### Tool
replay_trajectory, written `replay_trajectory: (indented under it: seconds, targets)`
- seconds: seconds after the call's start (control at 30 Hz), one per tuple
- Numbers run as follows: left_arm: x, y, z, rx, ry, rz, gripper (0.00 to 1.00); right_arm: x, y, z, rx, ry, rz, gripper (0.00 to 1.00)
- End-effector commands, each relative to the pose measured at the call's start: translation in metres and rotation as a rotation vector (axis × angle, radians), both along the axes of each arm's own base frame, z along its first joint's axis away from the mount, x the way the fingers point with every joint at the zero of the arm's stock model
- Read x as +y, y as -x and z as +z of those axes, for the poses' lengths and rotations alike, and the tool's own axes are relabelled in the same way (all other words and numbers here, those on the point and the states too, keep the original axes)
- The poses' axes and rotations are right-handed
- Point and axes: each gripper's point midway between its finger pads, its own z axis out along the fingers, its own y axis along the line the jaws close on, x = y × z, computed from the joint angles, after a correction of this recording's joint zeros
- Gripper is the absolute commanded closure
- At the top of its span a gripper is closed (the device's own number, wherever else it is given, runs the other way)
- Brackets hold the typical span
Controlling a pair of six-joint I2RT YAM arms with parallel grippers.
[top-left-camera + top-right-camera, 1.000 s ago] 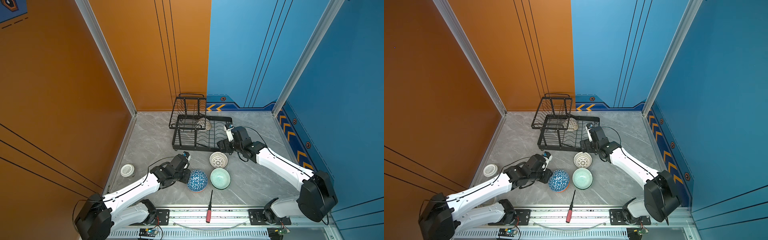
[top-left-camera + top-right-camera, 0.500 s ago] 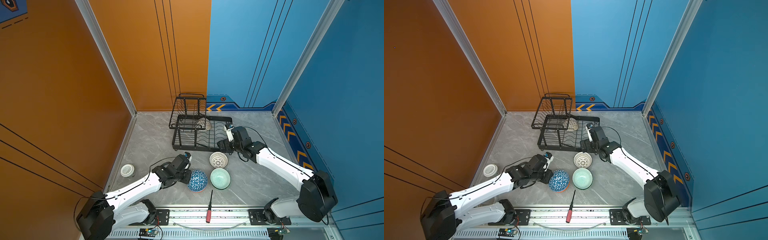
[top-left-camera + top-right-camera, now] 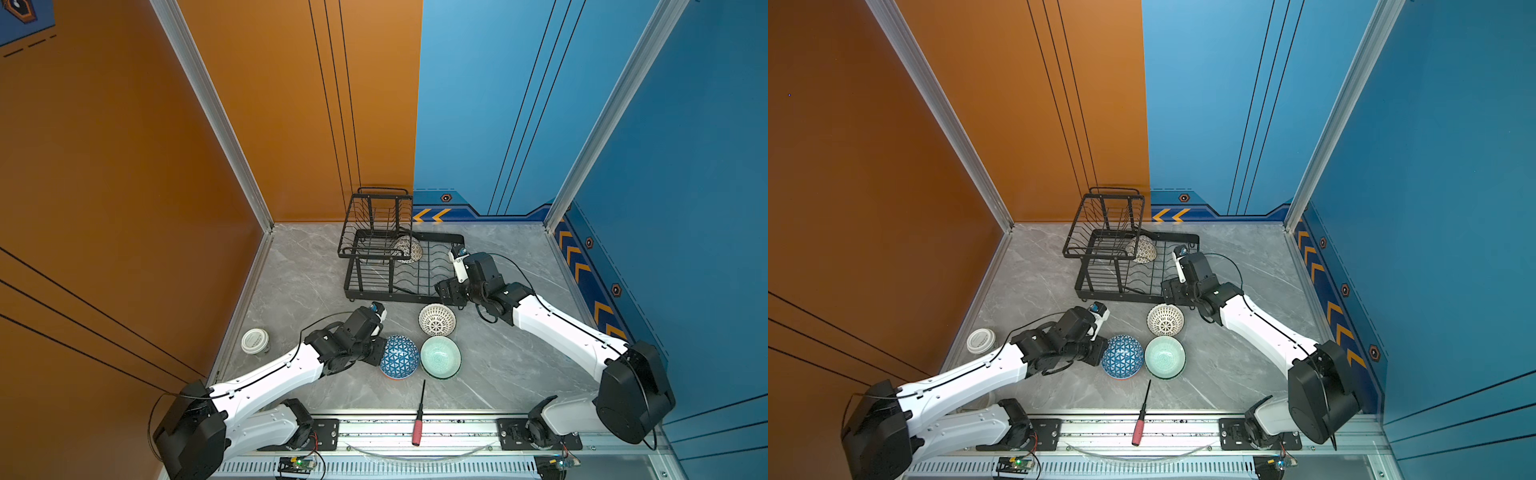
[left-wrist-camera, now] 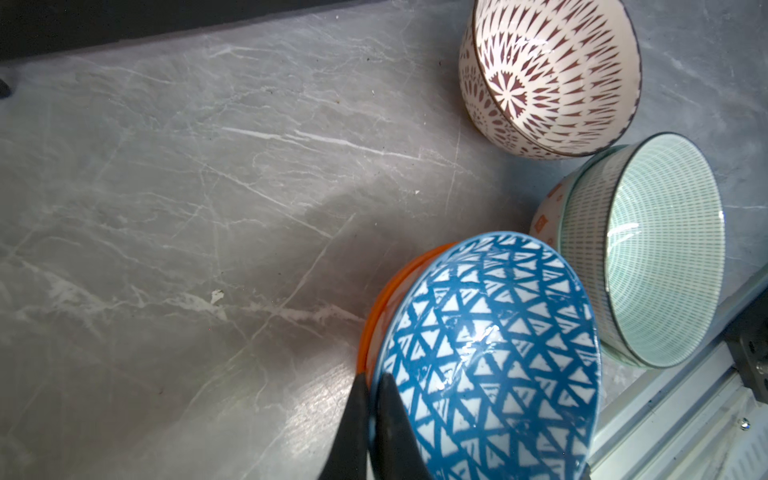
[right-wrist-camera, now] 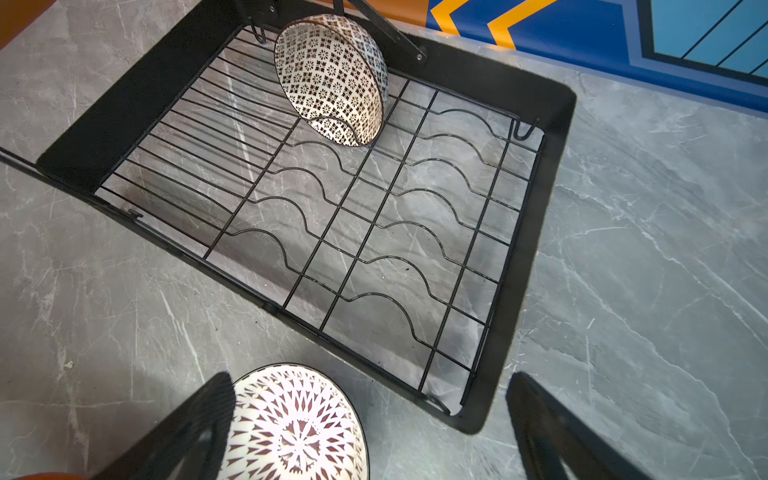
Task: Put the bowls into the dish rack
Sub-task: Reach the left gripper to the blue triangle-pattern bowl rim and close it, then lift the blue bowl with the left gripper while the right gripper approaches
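Orange bowl (image 4: 379, 309) mostly under blue bowl (image 4: 490, 353)

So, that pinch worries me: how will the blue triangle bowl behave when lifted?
The blue triangle bowl looks glossy, so may slip between the fingers. Pinched at one edge, it'll likely tilt. The orange bowl beneath might drag.

We record a grey marble-veined floor (image 3: 307, 266). Left of it and behind its left half rise orange wall panels (image 3: 124, 166). Blue panels (image 3: 685, 145) close the rest, with a chevron strip (image 3: 432, 215) at their base. Light even.
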Motion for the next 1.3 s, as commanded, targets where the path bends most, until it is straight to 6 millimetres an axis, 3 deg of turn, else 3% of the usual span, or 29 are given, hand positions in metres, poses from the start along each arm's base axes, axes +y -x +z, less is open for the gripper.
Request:
replay_trajectory:
  seconds: [0.0, 0.33, 0.5, 0.9, 1.03, 1.2, 1.27]
  targets:
    - [0.005, 0.001, 0.008, -0.017, -0.03, 0.001, 0.93, 0.0, 0.0, 0.0, 0.003, -0.01, 0.008, 0.0]
    - [0.01, -0.001, 0.016, -0.043, -0.073, 0.002, 0.93, 0.0, 0.002, -0.003, 0.009, -0.009, 0.012, 0.0]
    - [0.009, -0.001, 0.012, -0.034, -0.09, -0.006, 0.81, 0.0, 0.003, -0.005, 0.015, -0.009, 0.012, 0.0]
    - [0.007, 0.002, 0.0, 0.01, -0.107, -0.009, 0.71, -0.001, 0.003, -0.009, 0.021, -0.003, 0.012, 0.0]
    - [0.004, 0.002, -0.006, 0.027, -0.111, -0.012, 0.72, -0.001, 0.004, -0.01, 0.021, -0.005, 0.011, 0.0]
    - [0.003, 0.0, -0.003, 0.012, -0.112, -0.007, 0.86, -0.003, 0.005, -0.009, 0.018, -0.006, 0.01, 0.0]
    - [0.004, -0.002, 0.0, 0.003, -0.11, -0.002, 0.87, -0.003, 0.006, -0.009, 0.018, -0.007, 0.01, 0.0]
